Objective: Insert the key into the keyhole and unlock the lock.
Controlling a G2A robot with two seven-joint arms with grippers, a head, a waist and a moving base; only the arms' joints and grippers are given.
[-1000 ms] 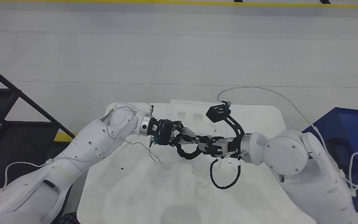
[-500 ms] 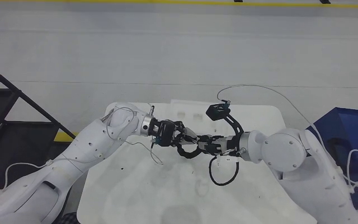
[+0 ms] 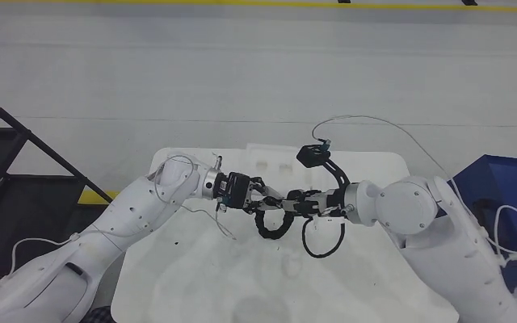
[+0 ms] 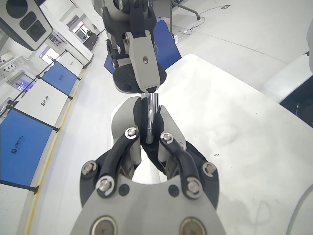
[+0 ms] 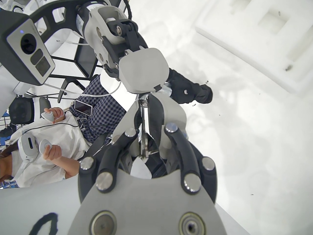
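Obs: left hand [image 4: 146, 106] is closed on the lock [image 4: 150, 116], whose chrome keyhole end points straight out past the fingertips, above the bench [image 4: 232, 123]. The right hand [image 5: 146, 103] is opening around the key [image 5: 143, 128], blade running along the lock's long axis, tip at the lock's chrome face. Judgement: the right hand must push along that axis; any tilt jams. Cannot tell whether the tip has entered the lock

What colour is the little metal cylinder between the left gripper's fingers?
The metal cylinder is shiny silver; left wrist view shows it best.
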